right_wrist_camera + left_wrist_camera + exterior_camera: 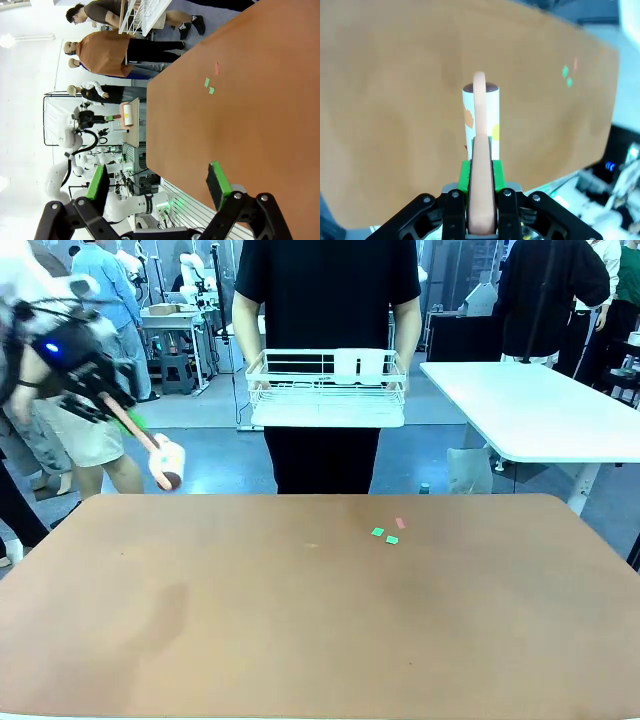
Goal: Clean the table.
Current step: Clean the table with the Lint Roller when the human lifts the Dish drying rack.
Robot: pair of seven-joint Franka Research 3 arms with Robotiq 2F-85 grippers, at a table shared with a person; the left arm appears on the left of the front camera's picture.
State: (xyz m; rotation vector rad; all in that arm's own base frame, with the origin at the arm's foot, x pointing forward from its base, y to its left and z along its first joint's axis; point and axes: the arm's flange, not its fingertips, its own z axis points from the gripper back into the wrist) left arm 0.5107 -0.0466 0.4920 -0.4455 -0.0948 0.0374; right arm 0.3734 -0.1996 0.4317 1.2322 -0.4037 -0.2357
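The reddish-brown table [300, 630] carries three small paper scraps right of centre near its far edge: two green scraps [384, 536] and a pink scrap [400, 523]. My left gripper [118, 408] hangs above the far left corner, shut on the salmon handle of a lint roller [167, 462] whose white roll points down at the table. In the left wrist view the gripper [481, 172] clamps that lint roller [481, 115] over bare table [395, 100], with the scraps [567, 76] far off. My right gripper [157, 182] is open above the table's edge [165, 165], nothing between its pads.
A person stands at the far side holding a white wire rack [326, 390] above the floor behind the table. A white-topped table [530, 405] stands at the back right. Other people are behind on the left.
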